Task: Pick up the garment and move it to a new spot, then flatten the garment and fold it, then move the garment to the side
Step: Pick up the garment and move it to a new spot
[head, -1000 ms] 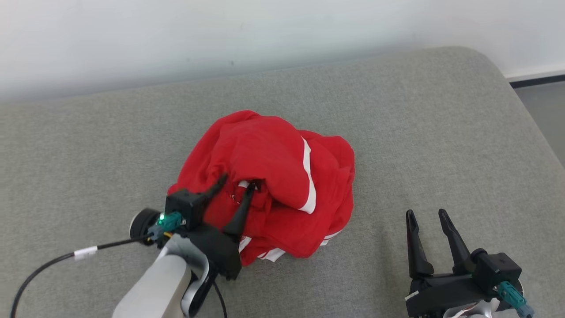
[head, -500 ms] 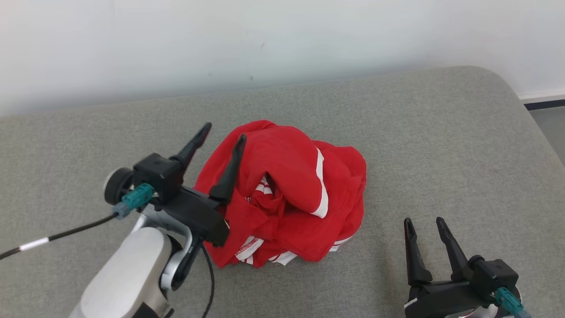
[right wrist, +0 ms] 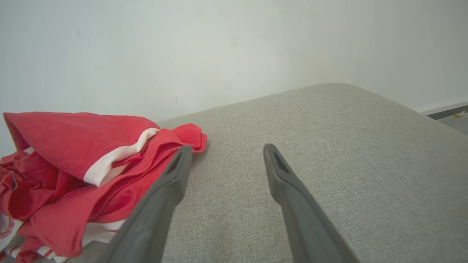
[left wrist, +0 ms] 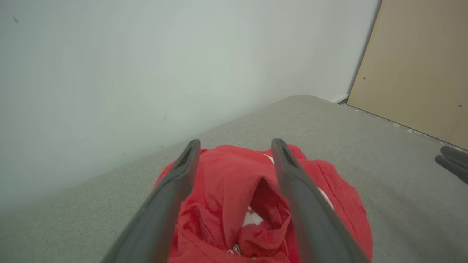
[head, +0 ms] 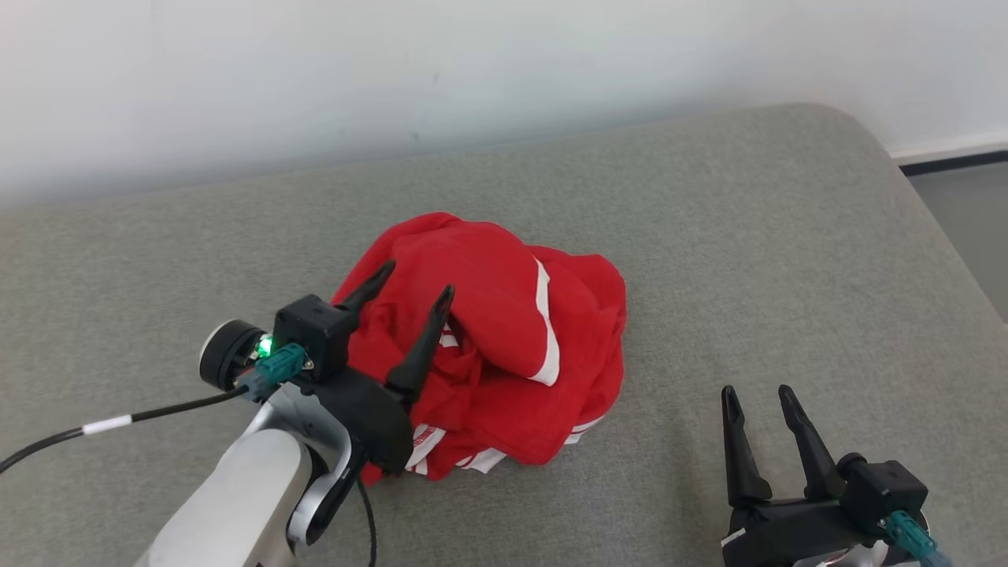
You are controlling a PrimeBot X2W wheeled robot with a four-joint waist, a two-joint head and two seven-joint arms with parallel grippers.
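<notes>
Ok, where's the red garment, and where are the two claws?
red garment (head: pixel 504 307), head view, on its top red fold.
left claw (head: pixel 416 280), head view, midway between its two fingertips.
right claw (head: pixel 756 391), head view, midway between its two fingertips.

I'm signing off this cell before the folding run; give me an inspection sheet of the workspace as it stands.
Surface: grey fabric cushion, rounded far-right corner.
Job's things: red garment with white stripes, crumpled in a heap near the middle, not flattened.
Clutter: nothing seen.
Tools: left tool open, fingers spread over the garment's left side, gripping nothing; right tool open, near right, apart from the garment.
Cables: black cable with a white tag trails left from the left wrist.
Surroundings: pale wall behind; grey floor at right; beige panel beyond the cushion.
</notes>
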